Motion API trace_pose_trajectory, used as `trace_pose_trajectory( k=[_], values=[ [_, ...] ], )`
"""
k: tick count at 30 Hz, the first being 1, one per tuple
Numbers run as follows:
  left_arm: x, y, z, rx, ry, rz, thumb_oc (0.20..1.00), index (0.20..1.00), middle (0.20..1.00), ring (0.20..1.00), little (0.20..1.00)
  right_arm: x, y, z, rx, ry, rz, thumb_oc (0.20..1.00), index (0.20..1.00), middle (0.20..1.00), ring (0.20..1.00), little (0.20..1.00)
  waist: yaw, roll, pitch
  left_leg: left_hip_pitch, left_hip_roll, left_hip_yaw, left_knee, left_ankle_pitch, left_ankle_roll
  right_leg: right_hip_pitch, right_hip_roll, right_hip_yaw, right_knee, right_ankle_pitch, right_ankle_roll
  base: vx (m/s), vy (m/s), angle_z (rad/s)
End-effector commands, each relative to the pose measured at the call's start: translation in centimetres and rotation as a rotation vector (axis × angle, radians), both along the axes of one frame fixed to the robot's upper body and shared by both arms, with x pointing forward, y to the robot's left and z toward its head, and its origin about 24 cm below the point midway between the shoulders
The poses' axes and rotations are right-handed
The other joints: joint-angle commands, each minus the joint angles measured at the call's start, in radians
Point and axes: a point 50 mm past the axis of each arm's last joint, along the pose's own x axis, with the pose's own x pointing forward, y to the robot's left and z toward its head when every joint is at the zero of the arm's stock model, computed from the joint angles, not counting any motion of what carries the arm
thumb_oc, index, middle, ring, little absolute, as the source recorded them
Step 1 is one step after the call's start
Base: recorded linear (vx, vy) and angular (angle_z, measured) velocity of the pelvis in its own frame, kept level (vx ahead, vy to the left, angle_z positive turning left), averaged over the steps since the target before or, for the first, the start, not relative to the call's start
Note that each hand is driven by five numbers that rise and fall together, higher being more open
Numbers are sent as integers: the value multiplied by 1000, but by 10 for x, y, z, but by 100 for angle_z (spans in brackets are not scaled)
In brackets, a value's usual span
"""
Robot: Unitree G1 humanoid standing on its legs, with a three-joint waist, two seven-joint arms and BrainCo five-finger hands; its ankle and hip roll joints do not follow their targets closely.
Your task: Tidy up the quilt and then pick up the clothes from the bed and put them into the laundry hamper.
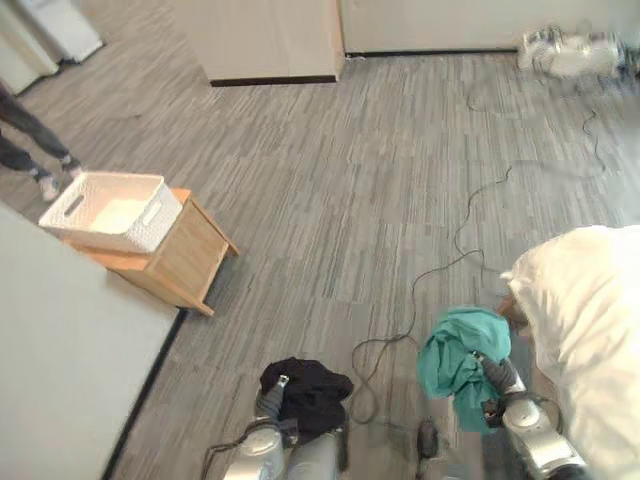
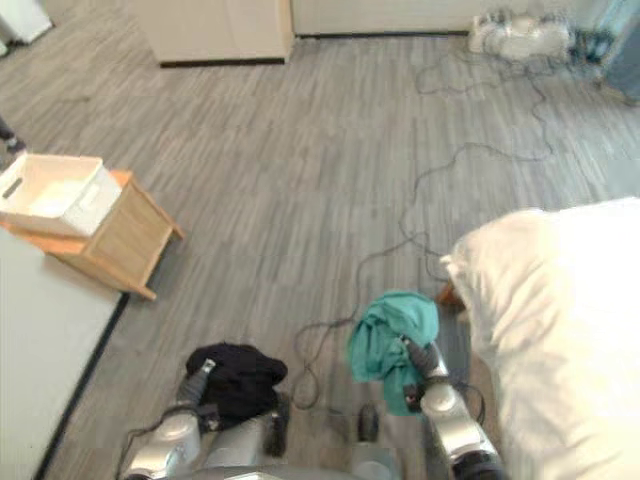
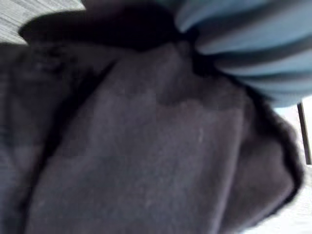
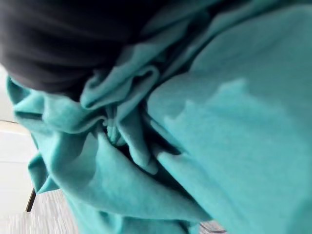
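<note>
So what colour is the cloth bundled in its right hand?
Teal green: the cloth shows best in the right wrist view, bunched around the right hand.

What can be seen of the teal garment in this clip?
The teal garment is a soft, knit-looking cloth, bunched into a crumpled wad with deep folds and loose ends hanging down. It hangs off the floor, carried at the robot's right hand, whose fingers are buried in the folds. It hangs beside the edge of the white quilt, above the grey floor.

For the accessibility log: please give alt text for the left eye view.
Robot's right hand carries a bunched teal garment, its left hand a black garment, over grey floor; a white woven hamper sits on a wooden stand ahead left, white quilt at right.
</note>
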Motion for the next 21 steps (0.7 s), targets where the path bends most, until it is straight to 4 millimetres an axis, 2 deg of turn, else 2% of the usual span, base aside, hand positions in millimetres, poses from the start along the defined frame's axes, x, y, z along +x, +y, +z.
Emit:
trace_pose_trajectory(
  k=[1,3,4,5,7,8,9,10,11,12,13,14,15,16,17,18,19,21],
  values=[
    [19,15,16,45,-102,43,200,200,200,200,200,13,6,18,-11,-125,21,200,200,200,200,200,28,-54,8,-141,-25,94,-102,151,-2,339,-20,3,-457,93,95,491,209,30],
    [18,18,15,51,-98,55,200,200,200,200,200,15,11,18,-2,-127,30,200,200,200,200,200,37,-60,-3,-160,11,157,-126,182,-2,370,-27,0,-457,72,111,302,138,30],
    [18,18,15,51,-98,55,200,200,200,200,200,15,11,18,-1,-127,30,200,200,200,200,200,38,-62,-4,-159,11,158,-126,182,-3,369,-28,1,-457,72,111,436,171,35],
    [14,23,16,75,-97,43,200,200,200,200,200,12,17,14,35,-115,40,200,200,200,200,200,47,-74,-28,-154,8,165,-121,191,23,402,-34,6,-457,64,122,416,168,60],
    [14,28,17,99,-92,26,200,200,200,200,200,10,24,12,78,-115,44,200,200,200,200,200,58,-110,-41,-152,-12,161,-95,171,46,390,-63,14,-382,73,131,426,181,6],
    [14,30,17,114,-86,18,200,200,200,200,200,9,26,10,93,-113,41,200,200,200,200,200,64,-131,-42,-138,-32,164,-92,152,65,371,-79,16,-305,109,147,457,262,-74],
    [13,35,18,131,-80,13,200,200,200,200,200,8,30,10,116,-114,36,200,200,200,200,200,51,-153,-30,-72,-81,160,-116,108,106,291,-122,24,-102,277,187,341,220,-61],
    [14,35,18,131,-81,13,200,200,200,200,200,9,30,10,116,-115,37,200,200,200,200,200,54,-151,-31,-74,-77,163,-117,110,106,288,-120,28,-104,282,187,537,354,-32],
    [16,38,21,149,-89,2,200,200,200,200,200,11,33,13,133,-136,36,200,200,200,200,200,25,-127,-9,13,-86,135,-176,90,135,166,-124,41,105,406,187,289,189,17],
    [16,38,21,149,-89,2,200,200,200,200,200,12,33,13,133,-136,36,200,200,200,200,200,27,-124,-11,11,-82,136,-177,92,134,163,-120,43,103,410,186,461,261,35],
    [19,40,23,156,-100,-3,200,200,200,200,200,14,34,16,141,-153,36,200,200,200,200,200,9,-97,4,67,-72,104,-209,82,139,83,-100,45,169,369,167,437,155,68],
    [25,38,26,163,-119,-16,200,200,200,200,200,17,36,19,155,-175,33,200,200,200,200,200,-27,-70,34,137,-80,60,-231,63,136,-25,-62,35,175,290,148,439,152,75],
    [26,38,26,163,-120,-16,200,200,200,200,200,17,35,19,155,-176,34,200,200,200,200,200,-28,-67,34,135,-77,58,-231,65,135,-25,-60,33,172,294,146,403,83,67],
    [30,36,27,168,-128,-30,200,200,200,200,200,19,35,21,158,-186,28,200,200,200,200,200,-44,-64,47,164,-86,32,-236,50,131,-58,-40,23,121,265,135,465,-33,69],
    [36,31,27,173,-134,-52,200,200,200,200,200,19,34,23,171,-202,7,200,200,200,200,200,-72,-64,60,240,-112,-26,-251,-2,120,-98,-21,11,-46,233,126,606,-62,69],
    [38,28,27,170,-136,-57,200,200,200,200,200,19,32,24,168,-208,1,200,200,200,200,200,-82,-73,55,260,-124,-42,-259,-17,114,-121,-23,17,-145,254,130,673,-102,131],
    [38,25,27,169,-136,-64,200,200,200,200,200,16,29,24,157,-208,-12,200,200,200,200,200,-105,-77,55,291,-136,-78,-259,-47,108,-146,-26,37,-245,300,141,541,-94,148],
    [38,23,26,177,-136,-69,200,200,200,200,200,13,25,24,143,-209,-30,200,200,200,200,200,-140,-67,51,341,-131,-127,-259,-99,97,-196,-44,70,-368,373,177,529,-74,129]
  ],
)
